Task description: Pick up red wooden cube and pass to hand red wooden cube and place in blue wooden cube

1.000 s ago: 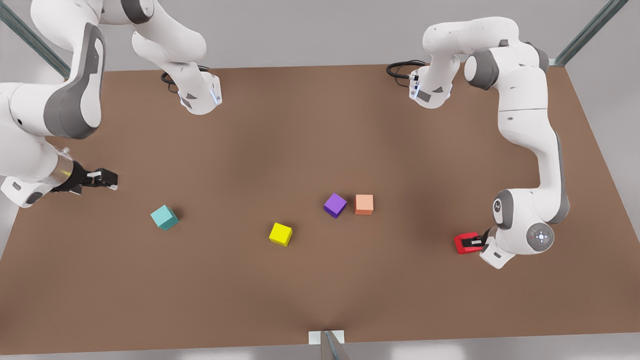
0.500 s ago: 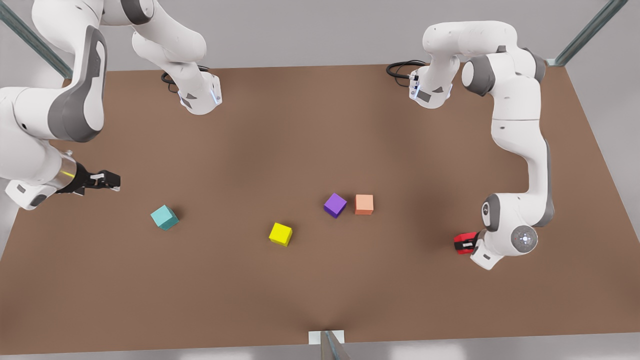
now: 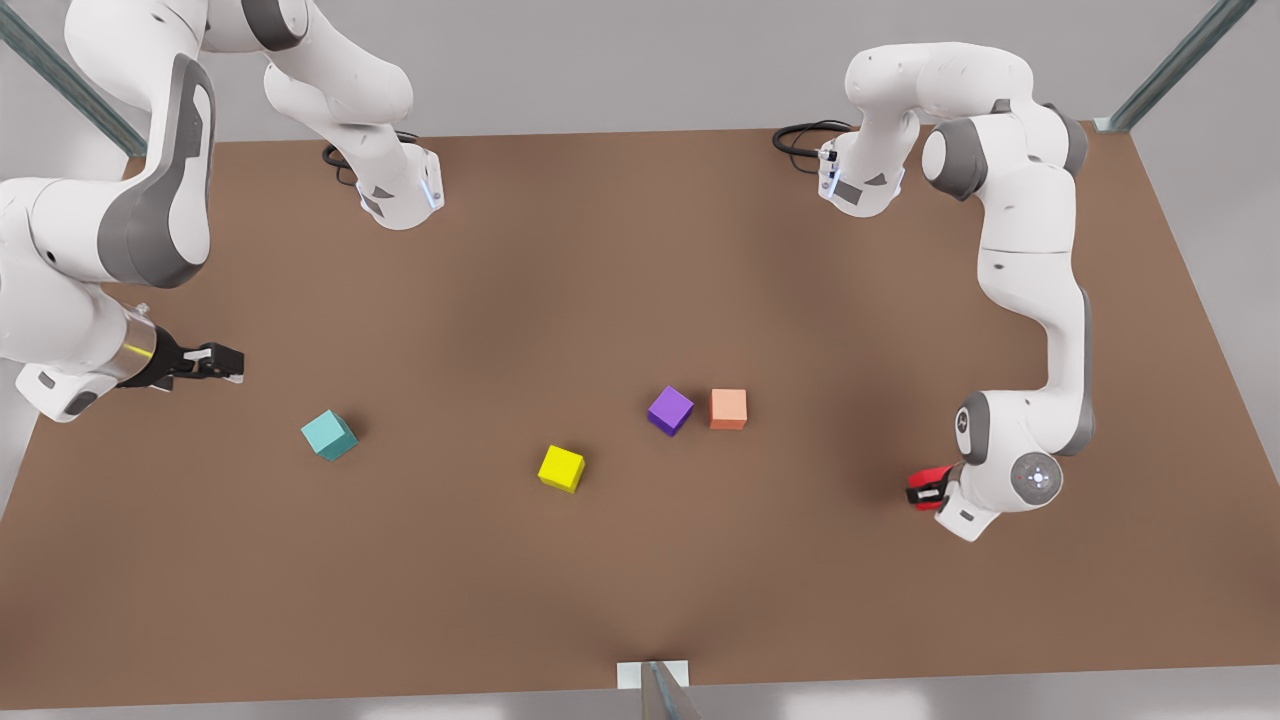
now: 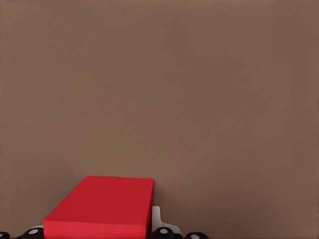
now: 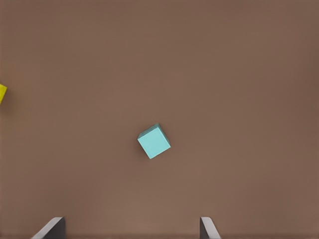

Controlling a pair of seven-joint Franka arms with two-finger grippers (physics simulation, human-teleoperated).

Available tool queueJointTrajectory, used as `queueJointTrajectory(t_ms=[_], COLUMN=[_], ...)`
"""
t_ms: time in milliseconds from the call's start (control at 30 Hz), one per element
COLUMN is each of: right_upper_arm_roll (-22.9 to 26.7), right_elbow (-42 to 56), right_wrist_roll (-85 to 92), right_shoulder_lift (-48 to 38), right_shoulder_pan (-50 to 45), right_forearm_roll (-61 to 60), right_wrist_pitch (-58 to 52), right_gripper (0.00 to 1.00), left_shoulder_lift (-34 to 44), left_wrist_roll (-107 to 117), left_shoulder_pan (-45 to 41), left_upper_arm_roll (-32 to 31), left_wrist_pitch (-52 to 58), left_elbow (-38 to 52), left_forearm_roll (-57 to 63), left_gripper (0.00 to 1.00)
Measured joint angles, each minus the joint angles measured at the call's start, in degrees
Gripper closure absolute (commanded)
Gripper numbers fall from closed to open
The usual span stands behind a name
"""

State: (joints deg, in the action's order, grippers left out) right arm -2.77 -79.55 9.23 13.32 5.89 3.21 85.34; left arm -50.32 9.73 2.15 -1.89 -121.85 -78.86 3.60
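The red wooden cube (image 3: 930, 482) is gripped in the left pincer (image 3: 928, 492) at the front view's right, low over the brown surface (image 3: 620, 300). The right pincer (image 3: 222, 362) is held at the front view's left with its fingers (image 5: 50, 229) spread wide, above and apart from the blue wooden cube (image 3: 328, 435), which rests on the surface.

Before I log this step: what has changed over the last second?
The left gripper has closed in over the red wooden cube, covering more of it; the cube has not shifted. The right gripper crept slightly toward the front view's right, open. The blue wooden cube and other cubes stayed put.
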Motion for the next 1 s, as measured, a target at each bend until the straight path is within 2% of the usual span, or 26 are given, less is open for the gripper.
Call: queueJointTrajectory(t_ms=[133,267,400,500,667,833,1000], right_upper_arm_roll=[-0.1,-0.6,-1.9,-8.1,-14.5,-15.4,-15.4], right_elbow=[0.0,0.7,4.0,11.9,13.4,11.5,11.2], right_wrist_roll=[-0.1,1.2,9.1,19.1,37.4,53.7,66.4], right_shoulder_lift=[0.1,2.9,18.2,29.0,34.3,35.0,36.0], right_shoulder_pan=[-0.1,-1.9,-4.6,-5.8,-7.2,-9.9,-11.1], right_forearm_roll=[0.0,-4.4,-27.2,-38.8,-52.4,-62.9,-68.3], right_wrist_pitch=[0.0,-0.1,0.1,1.6,7.2,13.8,20.2], right_gripper=[0.00,0.00,0.00,0.00,0.00,0.00,0.00], left_shoulder_lift=[1.7,3.0,-0.9,-7.1,-10.0,-11.1,-11.5], left_wrist_roll=[1.0,4.6,8.1,9.0,7.3,3.1,-0.4], left_shoulder_pan=[0.7,0.7,0.0,-0.2,1.1,0.6,0.1], left_upper_arm_roll=[-4.2,-22.8,-34.8,-43.1,-45.5,-45.6,-45.7], left_wrist_pitch=[5.6,13.9,13.5,8.3,2.4,-0.3,-1.6], left_elbow=[6.9,13.4,16.6,19.3,19.4,19.2,19.3], left_forearm_roll=[-7.1,-14.1,-24.5,-29.8,-37.8,-45.3,-47.9], left_gripper=[0.51,0.51,0.51,0.51,0.51,0.51,0.51])
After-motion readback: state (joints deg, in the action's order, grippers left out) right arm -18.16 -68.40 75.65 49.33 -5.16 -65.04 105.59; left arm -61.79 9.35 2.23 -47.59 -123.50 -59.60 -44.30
